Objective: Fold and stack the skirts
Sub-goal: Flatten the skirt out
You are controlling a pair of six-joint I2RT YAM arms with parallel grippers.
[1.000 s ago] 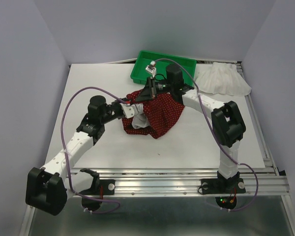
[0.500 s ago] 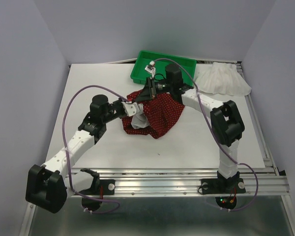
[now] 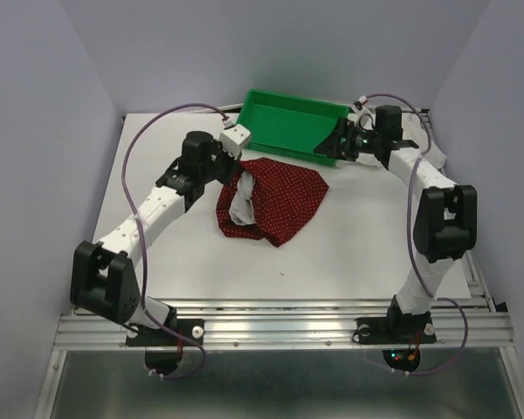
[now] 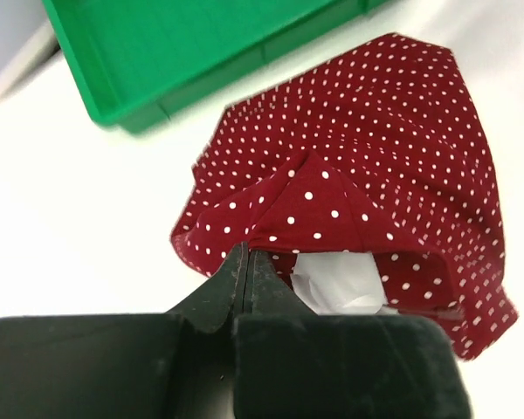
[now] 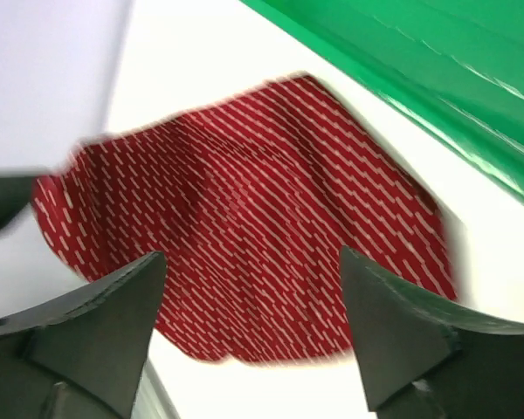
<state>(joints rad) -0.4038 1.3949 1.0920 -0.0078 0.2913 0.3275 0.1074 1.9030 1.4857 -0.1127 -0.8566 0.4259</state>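
Your left claw (image 4: 244,255) was shut tight, and it looked to be pinching the far left edge of the red skirt (image 3: 279,205), where a flap stood up and some white lining showed under it. The red skirt lay in a loose heap in the middle of the surface (image 3: 349,236), right in front of that claw and running away from it to the right. Its long side slanted from the near left up to the far right, toward the green tray (image 3: 288,118) just behind it. Your right claw (image 5: 251,257) hung wide open and held nothing, up by the right end of the tray. The red skirt lay to its left and closer to you, well apart from it. The white skirt (image 3: 433,154) sat in the far right corner, mostly hidden behind your right arm. So the left arm was the one closer to the red skirt, and I think the fold was its job.
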